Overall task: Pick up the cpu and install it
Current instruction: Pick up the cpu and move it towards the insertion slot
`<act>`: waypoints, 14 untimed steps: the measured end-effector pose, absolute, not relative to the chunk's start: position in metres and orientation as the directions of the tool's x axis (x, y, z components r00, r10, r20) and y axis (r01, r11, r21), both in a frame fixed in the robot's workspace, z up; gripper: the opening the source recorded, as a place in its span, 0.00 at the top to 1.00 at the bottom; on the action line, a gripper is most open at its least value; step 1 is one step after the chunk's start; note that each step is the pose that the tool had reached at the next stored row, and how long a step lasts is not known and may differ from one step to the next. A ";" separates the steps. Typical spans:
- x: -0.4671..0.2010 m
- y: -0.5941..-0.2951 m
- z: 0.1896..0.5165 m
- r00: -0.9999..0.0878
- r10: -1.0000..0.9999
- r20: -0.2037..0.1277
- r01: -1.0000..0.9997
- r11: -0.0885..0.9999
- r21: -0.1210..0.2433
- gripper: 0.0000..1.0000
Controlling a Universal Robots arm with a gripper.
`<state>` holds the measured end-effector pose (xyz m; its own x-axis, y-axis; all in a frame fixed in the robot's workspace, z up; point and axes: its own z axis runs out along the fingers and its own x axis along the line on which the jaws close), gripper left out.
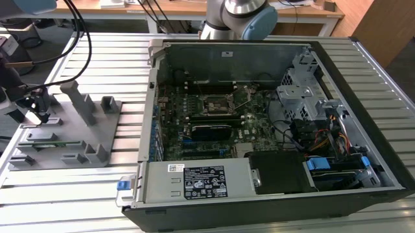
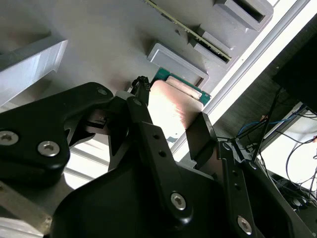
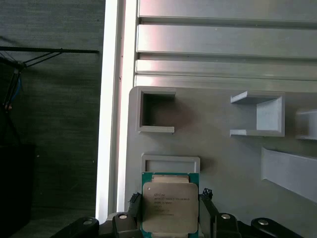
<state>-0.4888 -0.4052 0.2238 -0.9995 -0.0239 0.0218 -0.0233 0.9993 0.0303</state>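
Computer case (image 1: pixel 272 213) lies open on the slatted table (image 1: pixel 58 204), toward the exterior view's right. Inside it, the motherboard (image 1: pixel 194 104) sits at the middle with the socket (image 1: pixel 217 104) on it. The power supply (image 1: pixel 194 180) runs along the near wall and the drive cage (image 1: pixel 302 94) stands at the right. Fixture tray (image 1: pixel 113 141) rests on the table just left of the case, with a memory stick (image 1: pixel 52 144) in its near part. Gripper (image 1: pixel 37 112) stands over the tray's far left part. In the first wrist view the cpu (image 3: pixel 170 206) sits between the fingers (image 3: pixel 208 208), one at each side edge, over the tray and just beside a small raised frame (image 3: pixel 171 161).
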 end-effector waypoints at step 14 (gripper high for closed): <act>-0.489 -0.405 0.236 -0.999 -0.024 0.022 -0.023 0.999 0.031 0.46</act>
<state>-0.4888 -0.4052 0.2360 -0.9995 -0.0240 0.0219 -0.0233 0.9992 0.0310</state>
